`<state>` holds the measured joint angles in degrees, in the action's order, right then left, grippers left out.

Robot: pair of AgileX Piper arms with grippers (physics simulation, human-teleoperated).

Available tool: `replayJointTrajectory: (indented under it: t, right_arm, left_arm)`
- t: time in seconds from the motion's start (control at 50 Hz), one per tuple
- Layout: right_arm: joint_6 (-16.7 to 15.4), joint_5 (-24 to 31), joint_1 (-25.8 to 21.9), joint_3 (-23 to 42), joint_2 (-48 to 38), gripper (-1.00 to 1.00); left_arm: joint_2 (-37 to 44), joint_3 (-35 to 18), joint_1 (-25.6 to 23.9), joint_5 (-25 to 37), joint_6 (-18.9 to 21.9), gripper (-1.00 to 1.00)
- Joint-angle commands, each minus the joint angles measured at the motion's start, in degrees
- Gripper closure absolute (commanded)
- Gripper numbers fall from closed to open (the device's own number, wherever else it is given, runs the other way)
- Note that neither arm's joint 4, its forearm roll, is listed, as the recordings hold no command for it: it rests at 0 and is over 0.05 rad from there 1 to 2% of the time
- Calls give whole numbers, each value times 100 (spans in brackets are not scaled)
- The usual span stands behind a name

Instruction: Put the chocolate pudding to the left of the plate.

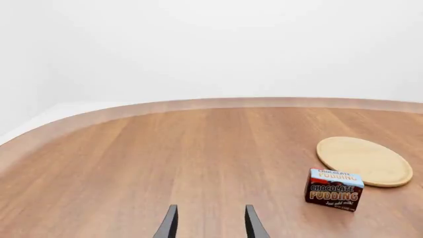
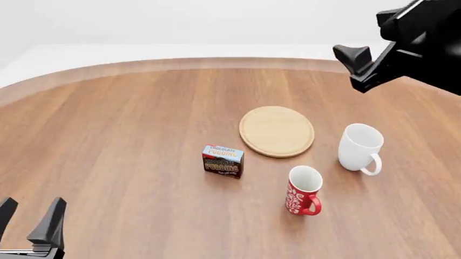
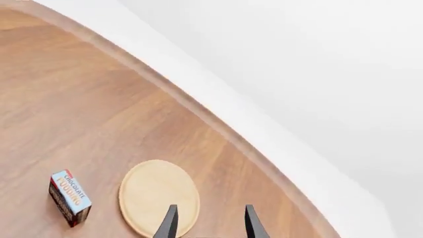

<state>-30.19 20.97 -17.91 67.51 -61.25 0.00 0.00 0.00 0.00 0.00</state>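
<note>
Both arms' fingers [image 1: 170, 225] apart, empty.

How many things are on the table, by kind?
Mugs: 2, white and red
Plate: 1
Pudding: 1
Total: 4

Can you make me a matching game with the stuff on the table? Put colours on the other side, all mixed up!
Things:
1. plate
2. pudding box
3. taller mug
4. patterned mug

Colours:
A. red
B. light tan
C. white
D. dark brown with a light blue top

Pairs: 1-B, 2-D, 3-C, 4-A
</note>
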Motion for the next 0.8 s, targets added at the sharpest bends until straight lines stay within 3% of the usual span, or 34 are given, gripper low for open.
replayJointTrajectory:
  t: [0.02, 0.36, 0.44, 0.8]
  right_arm:
    - [-495, 260, -129, 715, -1085, -100]
    - [-476, 486, -252, 1180, -2087, -100]
    - [-417, 551, -517, 1161, -2316, -100]
    - [-340, 337, -706, 1455, -3073, -100]
  left_arm:
    - [0, 0, 0, 0, 0, -100]
    - [0, 0, 0, 0, 0, -100]
    - [0, 0, 0, 0, 0, -100]
    - [0, 0, 0, 0, 0, -100]
